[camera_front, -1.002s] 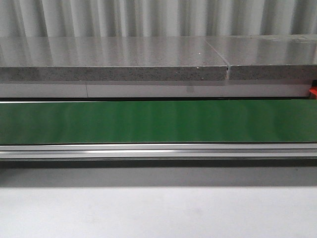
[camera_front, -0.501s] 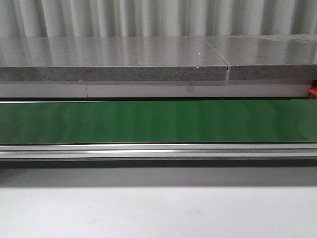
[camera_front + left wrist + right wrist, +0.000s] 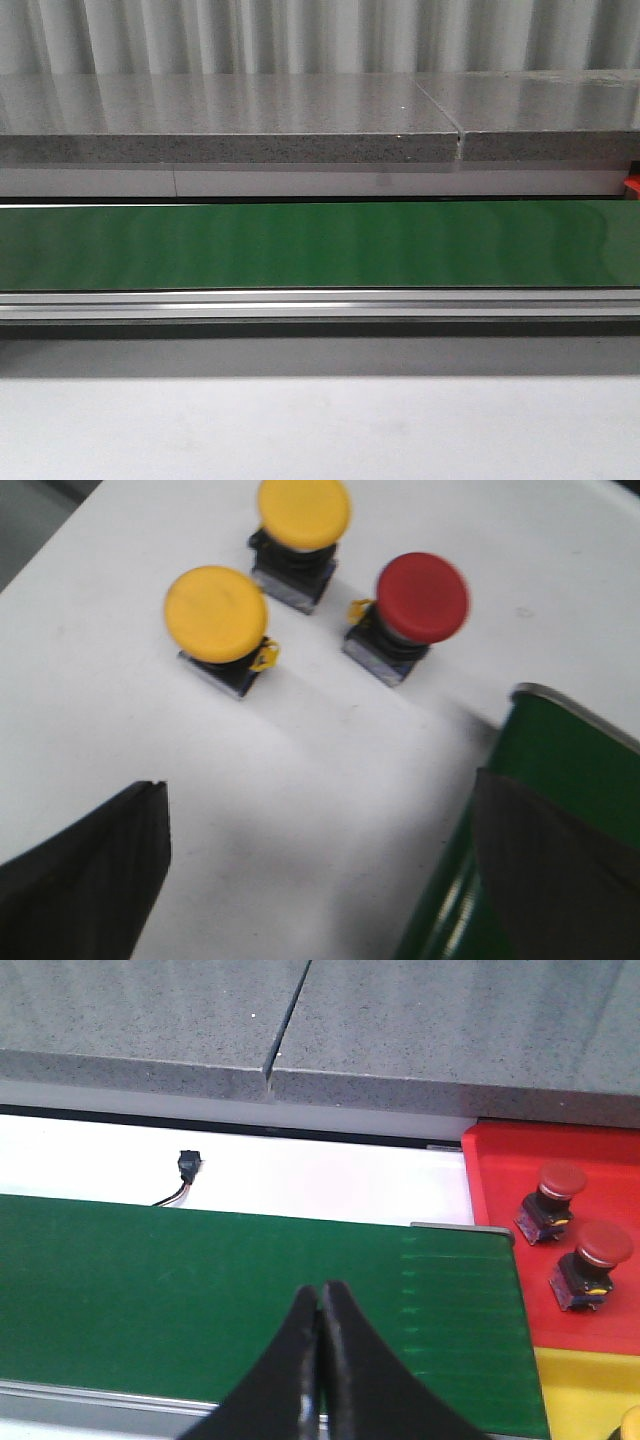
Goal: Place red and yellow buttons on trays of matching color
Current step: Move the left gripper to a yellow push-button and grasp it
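In the left wrist view two yellow buttons (image 3: 216, 614) (image 3: 303, 511) and one red button (image 3: 422, 596) stand on the white table, each on a dark base. My left gripper (image 3: 322, 810) hangs open above the bare table short of them, holding nothing. In the right wrist view the red tray (image 3: 500, 1230) carries two red buttons (image 3: 560, 1186) (image 3: 600, 1250), and a corner of the yellow tray (image 3: 575, 1395) shows beside it. My right gripper (image 3: 319, 1295) is shut and empty over the green belt (image 3: 200, 1290). Neither gripper appears in the front view.
The green conveyor belt (image 3: 320, 245) runs across the front view with an aluminium rail (image 3: 320, 303) along its near side. A grey stone ledge (image 3: 230, 125) lies behind it. A small black connector (image 3: 187, 1163) with wires sits on the white strip beyond the belt.
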